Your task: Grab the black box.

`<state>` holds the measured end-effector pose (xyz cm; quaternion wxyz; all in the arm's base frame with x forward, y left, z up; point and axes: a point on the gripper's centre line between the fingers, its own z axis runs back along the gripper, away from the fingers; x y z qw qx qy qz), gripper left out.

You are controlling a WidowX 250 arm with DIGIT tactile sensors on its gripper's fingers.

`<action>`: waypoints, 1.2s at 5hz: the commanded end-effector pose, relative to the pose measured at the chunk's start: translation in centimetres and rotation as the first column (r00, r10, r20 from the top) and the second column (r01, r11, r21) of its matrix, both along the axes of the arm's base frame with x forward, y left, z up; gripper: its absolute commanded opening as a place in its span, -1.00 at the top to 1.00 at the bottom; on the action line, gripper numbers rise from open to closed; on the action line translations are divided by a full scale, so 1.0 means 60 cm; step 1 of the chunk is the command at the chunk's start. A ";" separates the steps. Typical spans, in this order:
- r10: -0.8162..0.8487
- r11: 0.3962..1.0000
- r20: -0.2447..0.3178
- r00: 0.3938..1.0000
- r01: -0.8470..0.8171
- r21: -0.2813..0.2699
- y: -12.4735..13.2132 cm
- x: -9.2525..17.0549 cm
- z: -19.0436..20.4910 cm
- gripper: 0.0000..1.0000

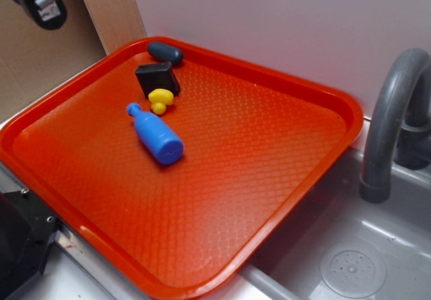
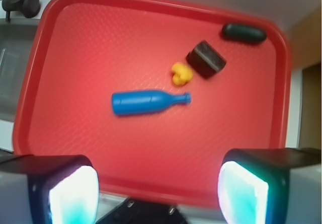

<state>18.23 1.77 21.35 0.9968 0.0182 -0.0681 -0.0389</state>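
Up in the far left corner of the tabletop, on the red tray (image 1: pixel 283 98), sits the black box (image 1: pixel 157 79), and that is the prize here. It rests flat on the tray floor, one corner turned toward the centre, which leaves its straight faces on offer for a pinch.

Look at the company it keeps, though. The yellow toy (image 1: pixel 160 100) is tucked right against its near side, touching or very nearly so. Just behind it, hard by the tray's far rim, lies the dark rounded pebble (image 1: pixel 165 52), close but with a sliver of red showing between them in the wrist view. The blue bottle (image 1: pixel 156 137) lies on its side a little nearer the middle, neck pointing up toward the yellow toy.

Now the end effector (image 2: pixel 158 194). The wrist view shows its two pads (image 2: pixel 74 196) spread wide at the bottom of the picture, nothing between them, and the whole tray laid out beyond. It hangs high and well short of the cluster. In the exterior view, only a bit of dark hardware peeks in at the top left corner.

My read: the approach is already under way. The box (image 2: pixel 206 59) calls for the pads to straddle the two faces clear of the toy, since closing across the toy's side risks nudging it or catching both.
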 end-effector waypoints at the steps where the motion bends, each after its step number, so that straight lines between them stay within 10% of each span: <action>1: -0.281 0.959 0.051 0.958 0.278 0.058 0.084 0.076 -0.052 -1.00; 4: -0.561 0.823 0.008 0.828 0.556 0.117 0.099 0.156 -0.164 -1.00; 6: -0.601 0.795 -0.057 0.797 0.604 0.055 0.092 0.216 -0.268 -1.00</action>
